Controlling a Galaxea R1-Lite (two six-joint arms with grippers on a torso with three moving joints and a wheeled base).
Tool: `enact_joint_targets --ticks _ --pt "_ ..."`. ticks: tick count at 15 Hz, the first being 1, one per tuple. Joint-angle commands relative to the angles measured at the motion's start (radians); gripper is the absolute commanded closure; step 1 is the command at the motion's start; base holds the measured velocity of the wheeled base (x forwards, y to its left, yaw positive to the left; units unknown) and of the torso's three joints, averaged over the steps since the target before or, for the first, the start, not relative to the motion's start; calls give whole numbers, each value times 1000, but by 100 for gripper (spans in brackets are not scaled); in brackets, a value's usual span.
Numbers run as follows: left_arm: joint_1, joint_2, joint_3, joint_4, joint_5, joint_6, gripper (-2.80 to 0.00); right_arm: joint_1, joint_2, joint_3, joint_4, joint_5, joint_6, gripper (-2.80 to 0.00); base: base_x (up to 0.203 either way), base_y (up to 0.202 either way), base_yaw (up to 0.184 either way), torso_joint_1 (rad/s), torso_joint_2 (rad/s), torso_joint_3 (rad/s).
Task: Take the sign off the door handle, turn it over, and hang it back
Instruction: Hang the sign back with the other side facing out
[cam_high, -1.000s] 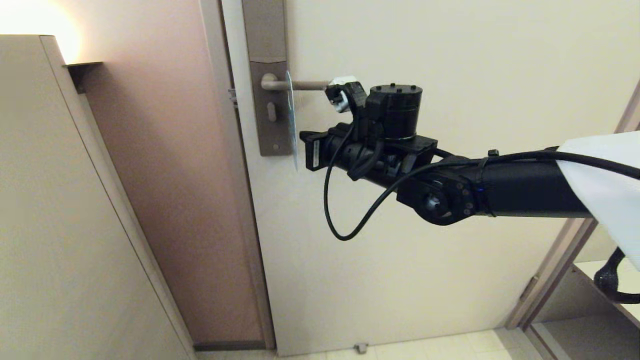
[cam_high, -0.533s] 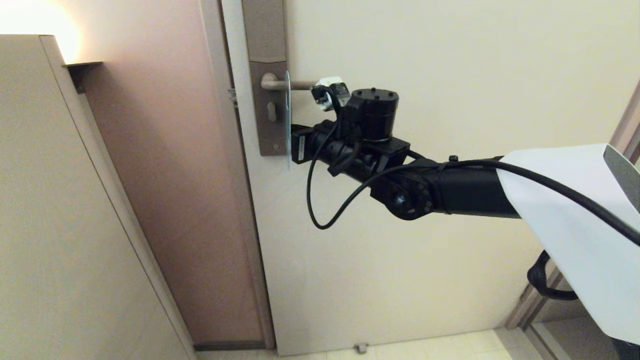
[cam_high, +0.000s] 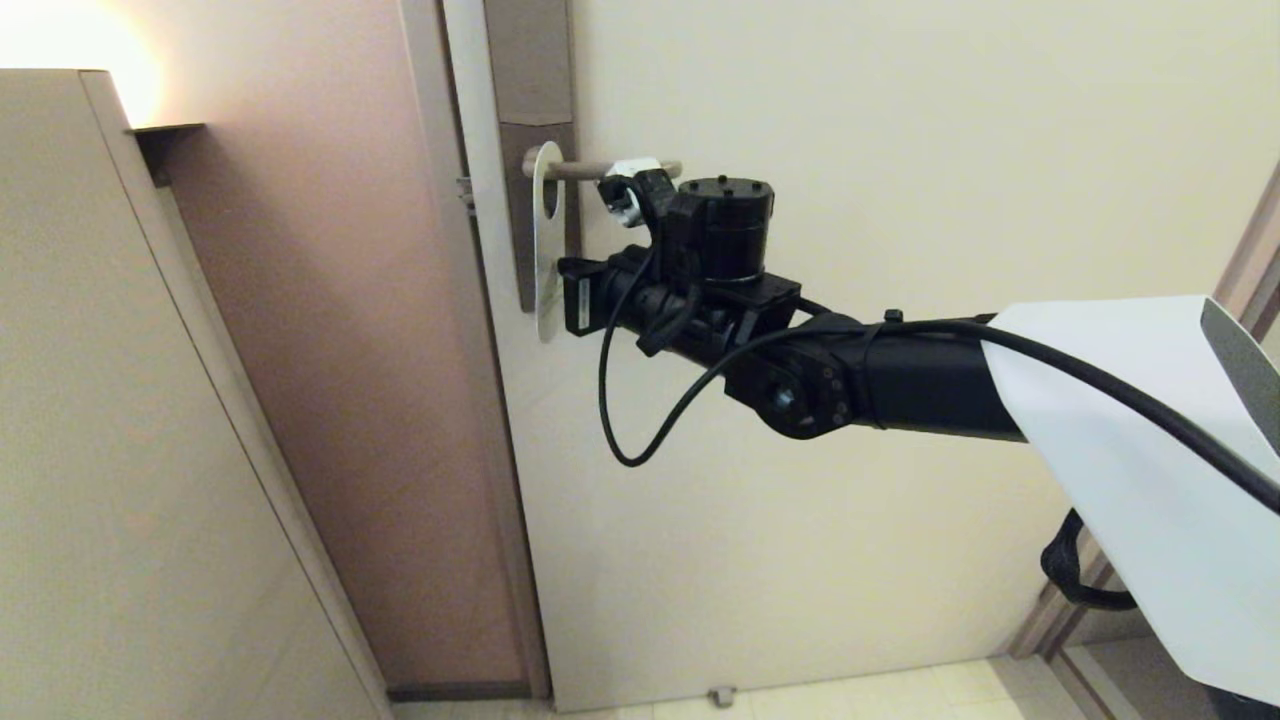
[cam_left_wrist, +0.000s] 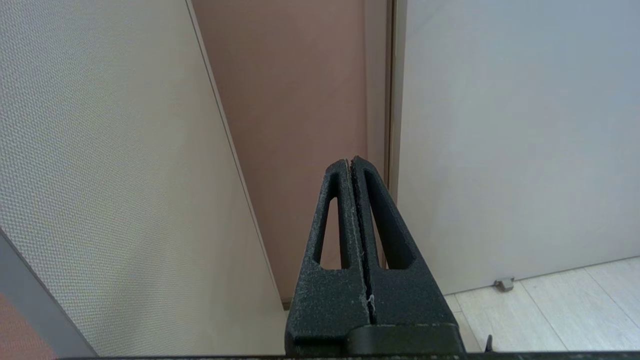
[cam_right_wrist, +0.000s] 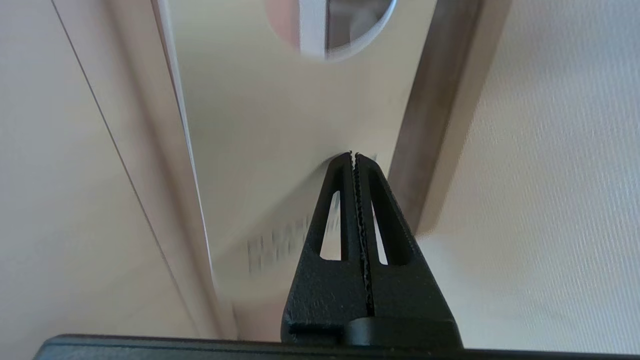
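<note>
The sign (cam_high: 546, 240) hangs on the door handle (cam_high: 585, 170), white side facing out. The right end effector (cam_right_wrist: 354, 156), clenched and empty, touches its lower part. The flip is not finished; the sign still has to be pushed flat against the door.

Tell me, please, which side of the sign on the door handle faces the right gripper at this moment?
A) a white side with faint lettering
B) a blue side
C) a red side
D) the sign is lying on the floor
A: in the right wrist view the sign in front of the shut right gripper is pale white with blurred lettering, and it hangs on the door handle.
</note>
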Motion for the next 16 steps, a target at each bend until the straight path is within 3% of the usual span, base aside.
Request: enact_joint_targets --ticks 1,7,11,16 --pt "0 1 0 0 0 0 0 6 -34 10 57 1 -3 0 0 0 0 0 0 0" --pt "-1 1 0 0 0 0 0 28 -61 15 118 11 -25 0 0 0 0 0 0 0" --pt "1 1 0 0 0 0 0 36 -27 -64 106 11 -21 0 0 0 0 0 0 0" --pt "1 1 0 0 0 0 0 36 20 -66 7 16 -18 0 0 0 0 0 0 0"
